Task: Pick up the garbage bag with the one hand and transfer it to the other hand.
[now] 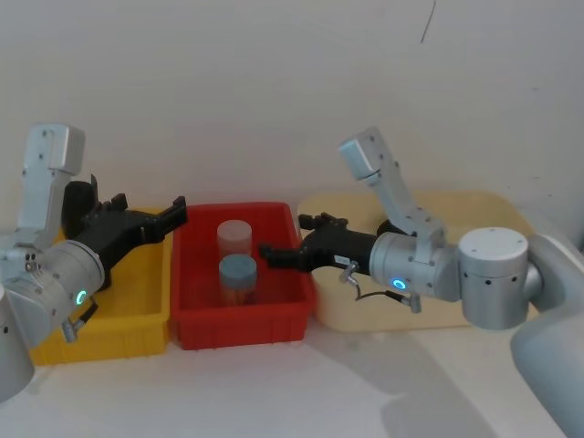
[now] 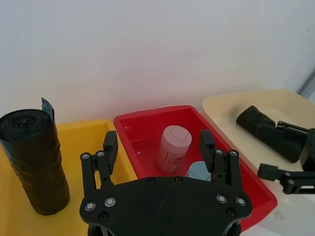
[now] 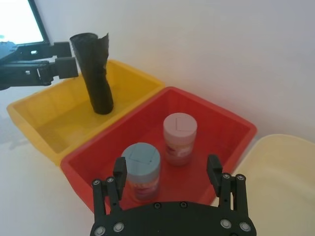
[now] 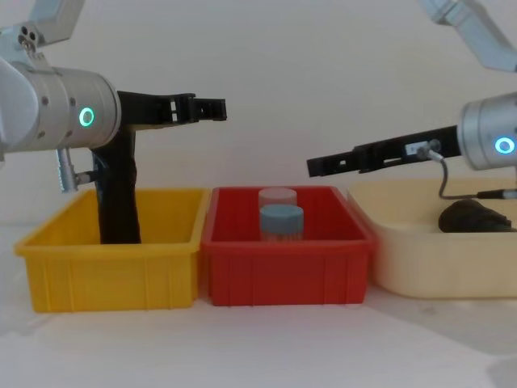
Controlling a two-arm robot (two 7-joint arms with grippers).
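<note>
Tabletop setup: bag stood upright near the middle of the yellow bin, clear of the wide-spread, empty left gripper; right gripper likewise wide and empty; a glancing finger risked toppling it.

In the chest view the foot of the garbage bag is concealed behind the wall of the yellow bin. There the pink-lidded jar and blue-lidded jar are covered nearly up to their lids by the wall of the red bin. The crinkled black roll is half masked by the rim of the cream tray. In the left wrist view the blue-lidded jar is largely blocked by the left gripper, whose base is cut off by the picture's edge.
</note>
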